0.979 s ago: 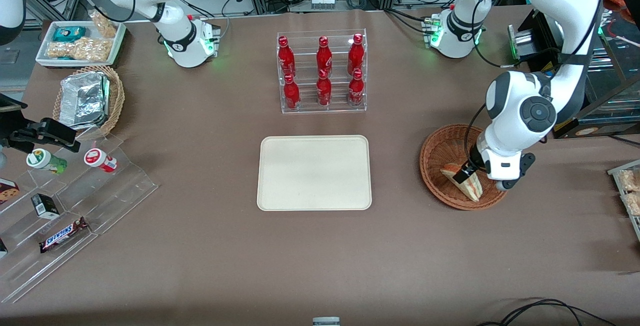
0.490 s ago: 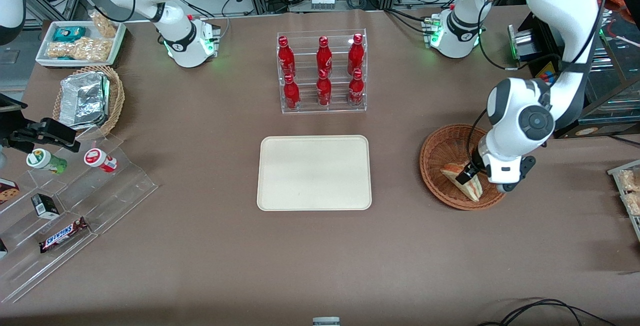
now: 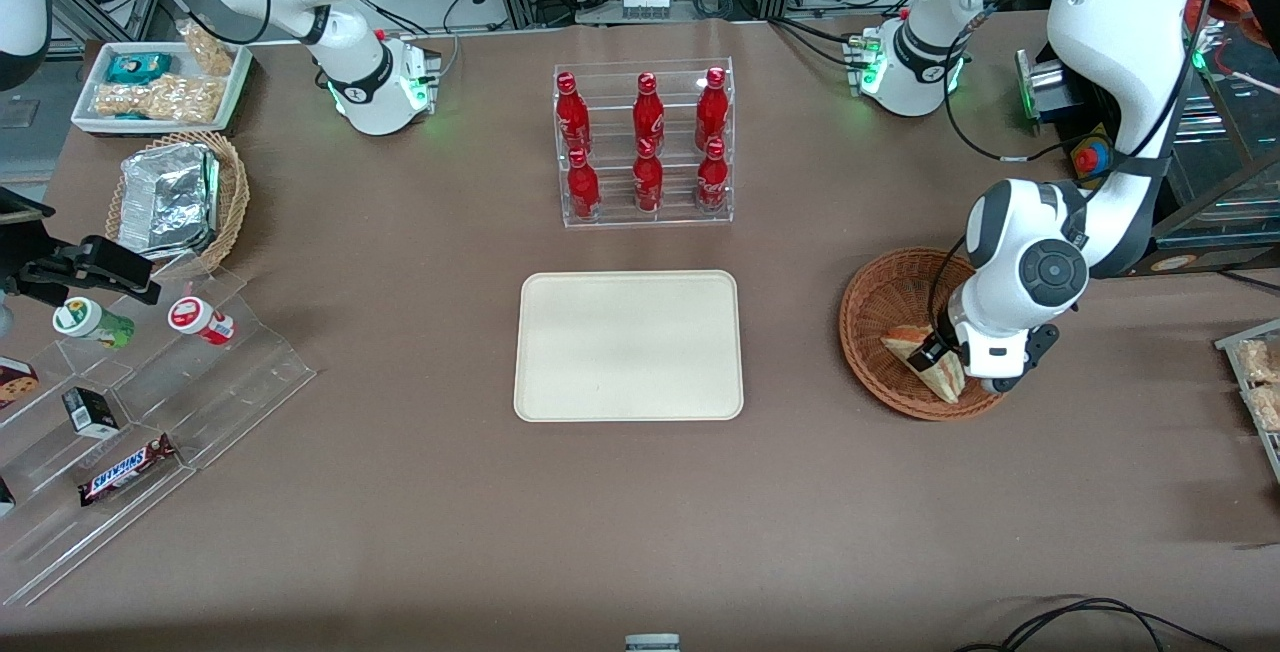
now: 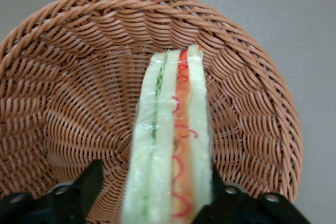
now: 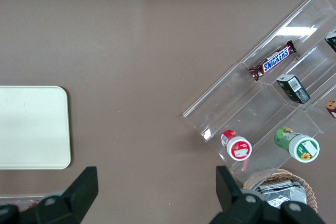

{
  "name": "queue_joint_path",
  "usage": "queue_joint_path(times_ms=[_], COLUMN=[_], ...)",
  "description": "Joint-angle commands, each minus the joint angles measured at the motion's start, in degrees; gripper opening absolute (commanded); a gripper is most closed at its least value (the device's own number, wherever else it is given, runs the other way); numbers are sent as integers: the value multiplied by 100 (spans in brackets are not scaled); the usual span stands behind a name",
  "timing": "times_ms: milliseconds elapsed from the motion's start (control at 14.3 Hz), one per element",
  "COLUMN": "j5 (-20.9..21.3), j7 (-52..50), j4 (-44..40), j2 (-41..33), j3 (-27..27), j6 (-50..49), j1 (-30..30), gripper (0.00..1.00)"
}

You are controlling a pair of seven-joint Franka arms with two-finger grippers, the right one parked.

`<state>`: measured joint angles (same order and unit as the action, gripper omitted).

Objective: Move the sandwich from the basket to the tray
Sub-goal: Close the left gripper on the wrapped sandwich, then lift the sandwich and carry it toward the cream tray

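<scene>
sandwich (image 4: 170, 145) on edge in wicker basket (image 3: 885, 307), tip toward rim | gripper (image 3: 935, 357) jaws wide, straddling it | cream tray (image 3: 629, 345) bare

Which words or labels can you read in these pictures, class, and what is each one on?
"SNICKERS": chocolate bar on the clear display steps.
Red bottles, two jars and small box: print unreadable.
Sandwich, between the gripper's open fingers in the basket: no label.

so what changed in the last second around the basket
The left arm's gripper sank lower into the round reddish-brown wicker basket, its fingers straddling the wrapped triangular sandwich, open. Sandwich, basket and the cream rectangular tray stayed put.
</scene>
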<state>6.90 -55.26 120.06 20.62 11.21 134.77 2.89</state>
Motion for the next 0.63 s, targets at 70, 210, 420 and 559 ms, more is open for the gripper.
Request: queue_joint_path(times_ms=[70, 210, 420, 559], j5=[110, 75, 31, 74], j7=[-117, -108, -99, 241], j4=[-193, -403, -457, -440], j2=[-23, -58, -443, -768], j3=[-5, -5, 21, 74], j6=[14, -73, -275, -529], j1=[10, 10, 1, -87], gripper=[8, 7, 7, 9])
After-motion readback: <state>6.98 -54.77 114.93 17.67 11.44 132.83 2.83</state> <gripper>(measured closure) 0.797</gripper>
